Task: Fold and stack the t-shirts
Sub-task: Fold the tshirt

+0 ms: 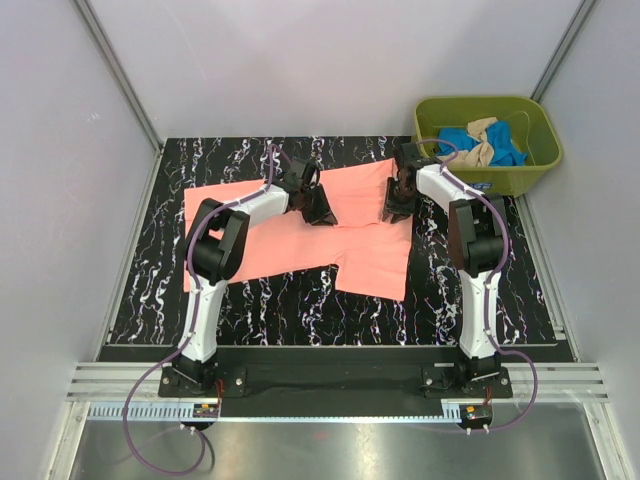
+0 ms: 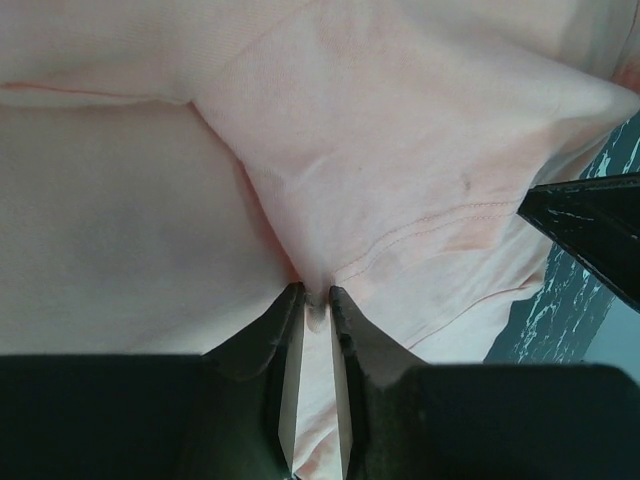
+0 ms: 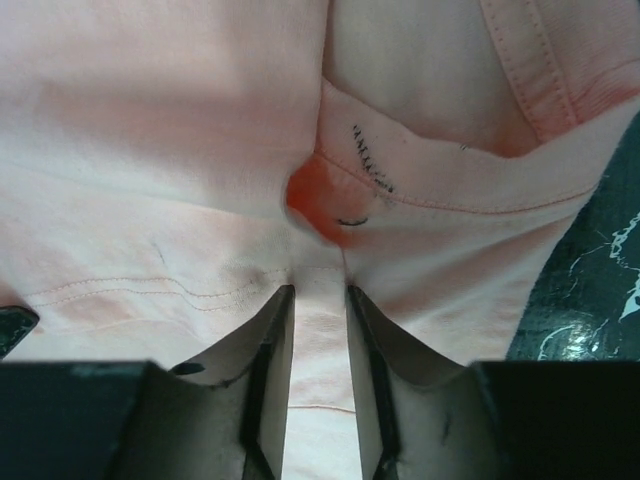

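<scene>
Left tool [image 2: 316, 292] pinches, right tool [image 3: 319, 292] closes on salmon-pink soft cloth t-shirt [image 1: 370, 260]; my shallow bite could slip on lifting.

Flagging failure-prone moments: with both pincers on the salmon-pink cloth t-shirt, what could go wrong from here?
The left pincer nips only a thin pucker of the salmon-pink cloth t-shirt; it could slip out on lifting. The right pincer sits by overlapping hems and may catch just one layer, skewing the fold.
</scene>
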Motion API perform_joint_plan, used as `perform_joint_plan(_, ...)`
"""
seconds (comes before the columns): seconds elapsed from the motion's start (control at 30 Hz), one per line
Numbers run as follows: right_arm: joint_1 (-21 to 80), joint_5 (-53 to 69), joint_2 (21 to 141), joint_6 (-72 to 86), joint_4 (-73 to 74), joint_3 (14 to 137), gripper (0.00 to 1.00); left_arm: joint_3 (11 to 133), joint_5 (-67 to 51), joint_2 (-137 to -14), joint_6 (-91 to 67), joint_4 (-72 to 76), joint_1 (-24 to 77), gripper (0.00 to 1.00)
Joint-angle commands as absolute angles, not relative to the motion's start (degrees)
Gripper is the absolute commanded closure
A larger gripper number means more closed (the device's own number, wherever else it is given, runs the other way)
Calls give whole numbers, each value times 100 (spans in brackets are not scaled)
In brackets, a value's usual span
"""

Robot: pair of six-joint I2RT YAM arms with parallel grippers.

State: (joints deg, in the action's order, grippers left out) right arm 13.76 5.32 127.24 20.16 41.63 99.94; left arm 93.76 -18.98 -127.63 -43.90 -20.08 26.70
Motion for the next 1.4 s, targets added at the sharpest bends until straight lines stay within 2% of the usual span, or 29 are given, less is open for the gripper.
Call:
perform_joint_plan(0.0, 1362, 606, 12753, 2136, 4052, 10151, 67, 9668, -2092, -12779, -4254, -1986, 2672, 80)
perform_joint_plan(0.07, 1354, 607, 12727, 2153, 4052, 10186, 76, 9712, -2118, -12779, -4236, -2056, 2672, 83)
perform_joint_plan(0.1, 1354, 580, 12718, 2162, 4113, 10221, 83, 9738, -2144, -12779, -4219, -2065, 2672, 84)
perform_joint_plan(0.23, 1354, 466, 12621, 2171, 4262, 10257, 100, 9826, -2171, -12779, -4149, -2275, 2672, 89)
perform_joint_plan(0.57, 1354, 623, 12103, 2259, 4764, 10047, 100, 9958, -2338, -12762, -4148, -2874, 2619, 96)
perform_joint_plan(0.93, 1362, 712, 12129, 2276, 4930, 9949, 100, 10046, -2479, -12894, -4166, -3111, 2593, 91)
perform_joint_plan(1.1, 1354, 703, 12138, 2127, 5255, 10002, 94, 10090, -2382, -12806, -4026, -3234, 2593, 78)
perform_joint_plan(1.23, 1362, 685, 11884, 1899, 5309, 10002, 83, 10292, -2312, -12657, -3832, -3497, 2575, 67)
perform_joint_plan(1.33, 1432, 537, 11760, 1732, 5081, 10203, 67, 10345, -2119, -12315, -3613, -3612, 2435, 62)
perform_joint_plan(1.37, 1415, 432, 11768, 1723, 4976, 10361, 56, 10319, -1927, -12200, -3560, -3612, 2356, 60)
